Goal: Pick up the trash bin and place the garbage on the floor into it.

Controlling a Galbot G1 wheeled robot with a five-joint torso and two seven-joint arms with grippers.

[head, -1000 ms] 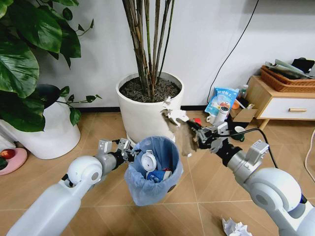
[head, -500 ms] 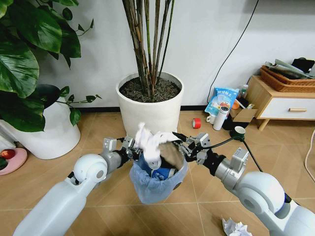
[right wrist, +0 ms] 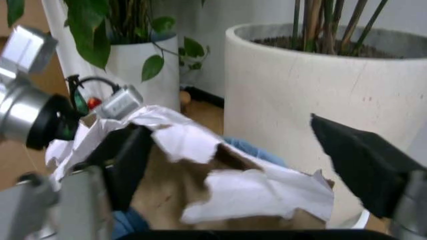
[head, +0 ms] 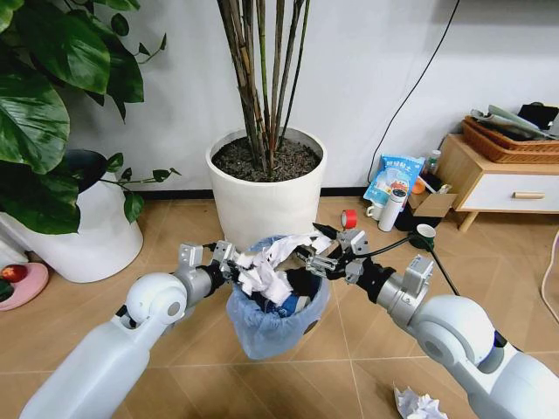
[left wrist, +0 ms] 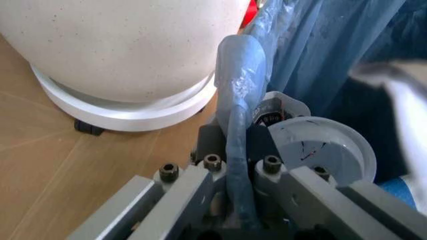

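Since half a second ago the paper (head: 266, 272) has sunk to the bin (head: 271, 319) mouth, at 6 o'clock from the pot (head: 262, 196). Right gripper (head: 325, 259) stands open; left gripper (head: 229, 264) pinches the rim. The paper lies high and may spill out.

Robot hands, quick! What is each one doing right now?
Left gripper: shut on the trash bin, pinching its bag-lined rim.
Right gripper: open over the bin, torn white-and-brown paper lying between its fingers.

Soft, even daylight fills the room with faint shadows; the right wrist view blurs badly on its nearest parts.
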